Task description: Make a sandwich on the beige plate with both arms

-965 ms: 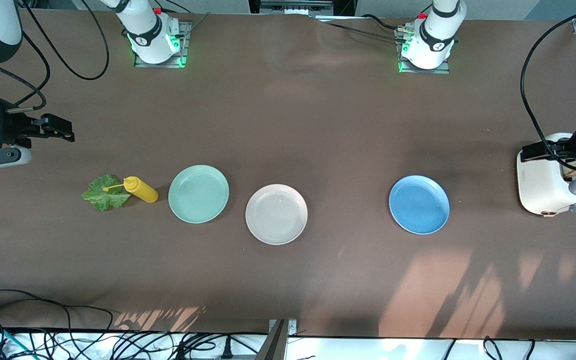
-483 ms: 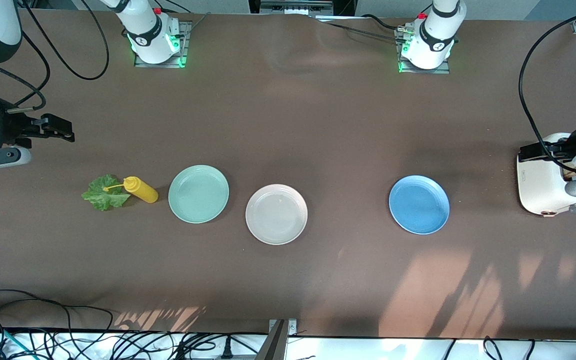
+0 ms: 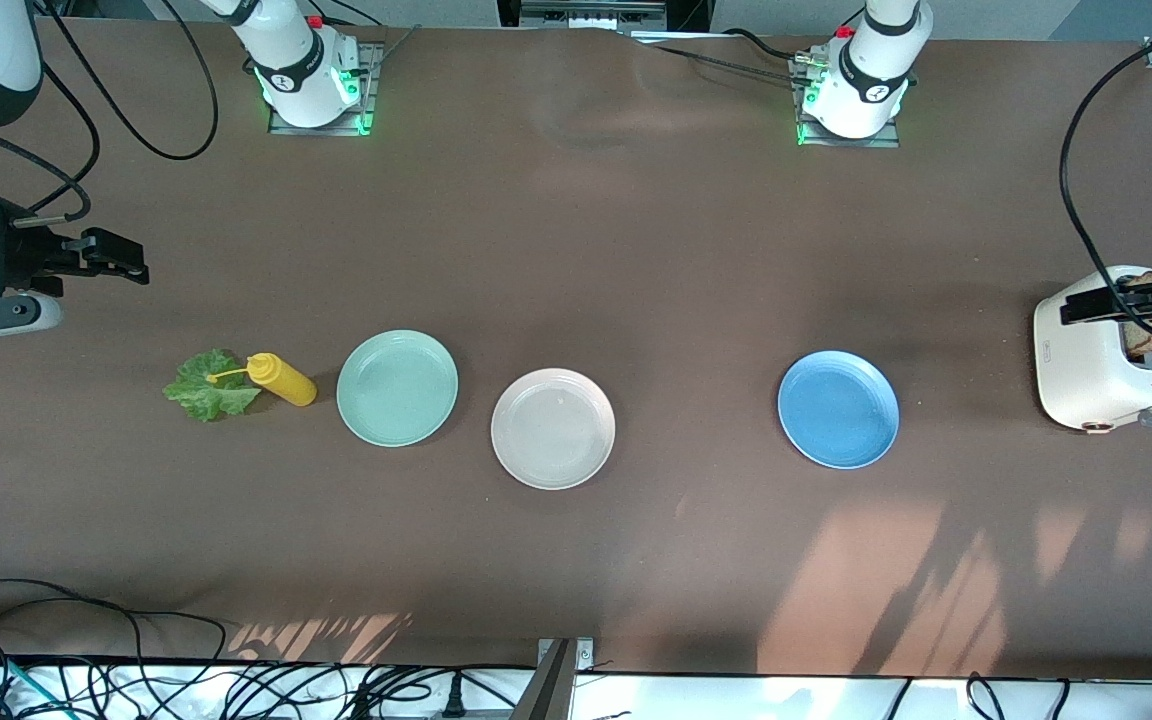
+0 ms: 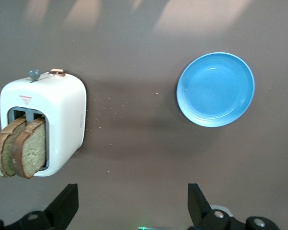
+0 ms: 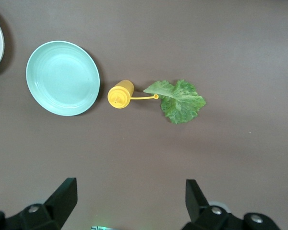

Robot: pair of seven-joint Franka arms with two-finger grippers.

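The beige plate [image 3: 553, 428] lies bare on the brown table, between a mint green plate [image 3: 397, 387] and a blue plate [image 3: 838, 408]. Two brown bread slices [image 4: 20, 153] stand in the slots of a white toaster [image 3: 1096, 370] at the left arm's end. My left gripper [image 3: 1086, 305] hangs open over the toaster with nothing between its fingers [image 4: 197, 201]. A green lettuce leaf [image 3: 206, 388] lies flat near the right arm's end. My right gripper [image 3: 131, 258] is open and holds nothing, up over bare table apart from the leaf [image 5: 181, 101].
A yellow squeeze bottle [image 3: 281, 380] lies on its side between the lettuce and the mint plate, its nozzle on the leaf. Black cables hang over both ends of the table. Both arm bases [image 3: 308, 75] stand along the edge farthest from the camera.
The left arm has drawn back toward its end of the table, so more of the toaster and its bread shows. The right arm has not moved.
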